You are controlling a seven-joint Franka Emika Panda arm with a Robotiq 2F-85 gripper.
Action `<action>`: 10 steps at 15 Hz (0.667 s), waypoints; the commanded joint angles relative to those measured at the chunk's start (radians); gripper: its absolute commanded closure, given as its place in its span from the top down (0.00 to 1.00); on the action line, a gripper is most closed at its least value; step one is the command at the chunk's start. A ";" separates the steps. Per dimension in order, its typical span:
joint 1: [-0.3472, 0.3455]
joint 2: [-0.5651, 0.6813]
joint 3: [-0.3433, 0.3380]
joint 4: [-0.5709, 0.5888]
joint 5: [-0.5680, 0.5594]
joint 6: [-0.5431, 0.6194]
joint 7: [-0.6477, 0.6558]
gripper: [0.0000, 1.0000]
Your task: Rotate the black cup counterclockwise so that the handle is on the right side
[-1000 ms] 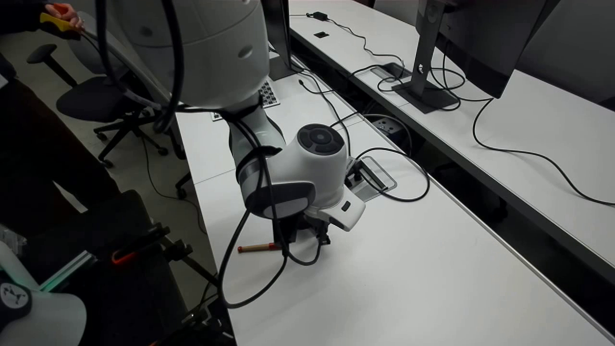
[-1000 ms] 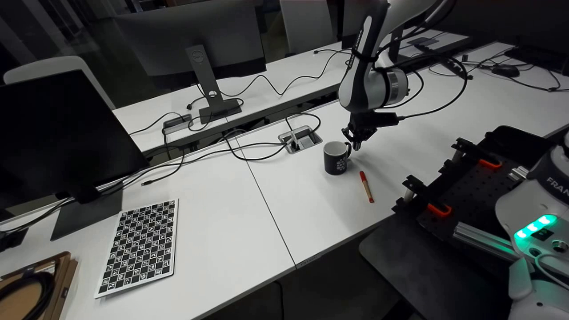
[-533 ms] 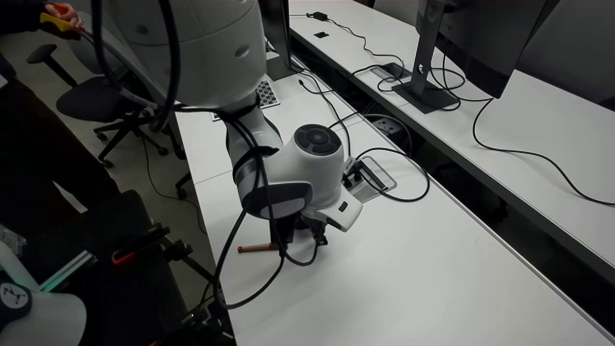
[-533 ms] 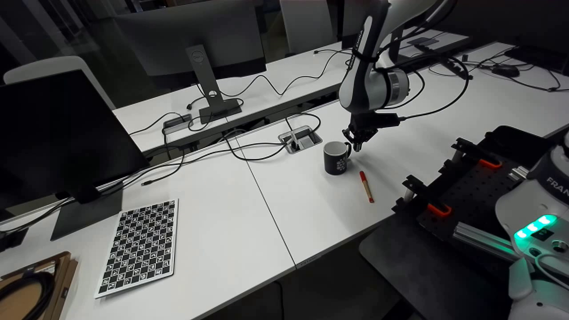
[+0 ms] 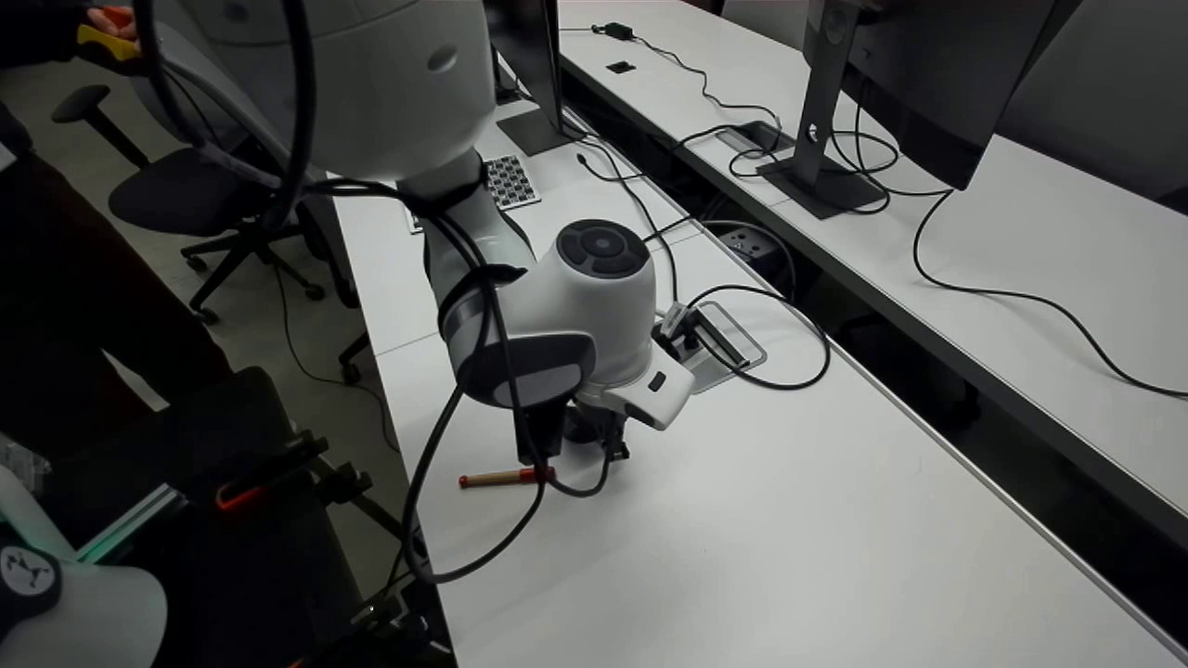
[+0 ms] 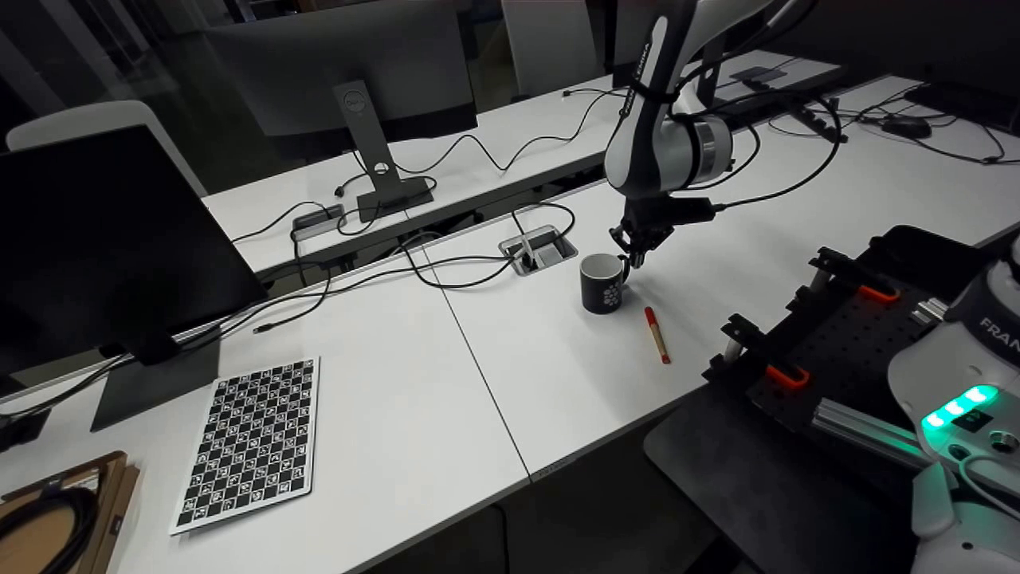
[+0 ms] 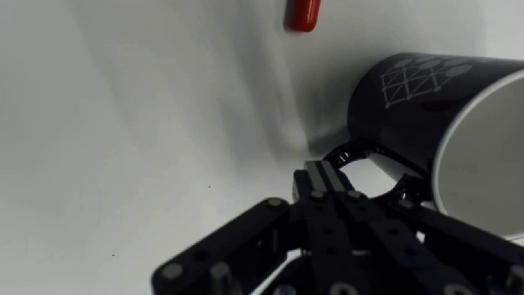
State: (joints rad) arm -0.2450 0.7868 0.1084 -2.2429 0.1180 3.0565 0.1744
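The black cup [image 6: 601,288] stands upright on the white table, a pale pattern on its side. In the wrist view the cup [image 7: 409,110] fills the right part, and its handle [image 7: 352,151] points toward the lower left. My gripper [image 7: 321,163] is shut, its two fingertips together with nothing between them. They overlap the outer bend of the handle in that view; whether they touch it I cannot tell. In an exterior view the gripper [image 6: 637,261] hangs just beside the handle [image 6: 625,268]. The arm [image 5: 594,315] covers most of the cup in an exterior view.
A red-capped pen [image 6: 657,335] lies near the cup, its red end [image 7: 305,14] at the wrist view's top edge. Behind the cup is a cable box [image 6: 542,251] set in the table. A checkered board [image 6: 251,438] lies farther along. Cables loop from the arm.
The arm has shifted a little, up and to the left in one exterior view, and the gripper has barely moved by the handle. The cup and the pen have not moved.
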 commanded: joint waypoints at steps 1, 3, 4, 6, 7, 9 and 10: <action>0.011 -0.034 0.001 -0.029 0.030 -0.001 -0.027 0.00; 0.012 -0.033 0.002 -0.026 0.030 -0.005 -0.027 0.00; 0.013 -0.033 0.003 -0.025 0.030 -0.006 -0.027 0.00; 0.015 -0.032 0.004 -0.022 0.030 -0.007 -0.027 0.00; 0.017 -0.031 0.004 -0.021 0.030 -0.008 -0.027 0.00; 0.020 -0.031 0.004 -0.019 0.029 -0.009 -0.027 0.00; 0.022 -0.031 0.004 -0.018 0.028 -0.010 -0.027 0.00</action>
State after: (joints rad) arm -0.2357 0.7802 0.1129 -2.2479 0.1180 3.0561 0.1743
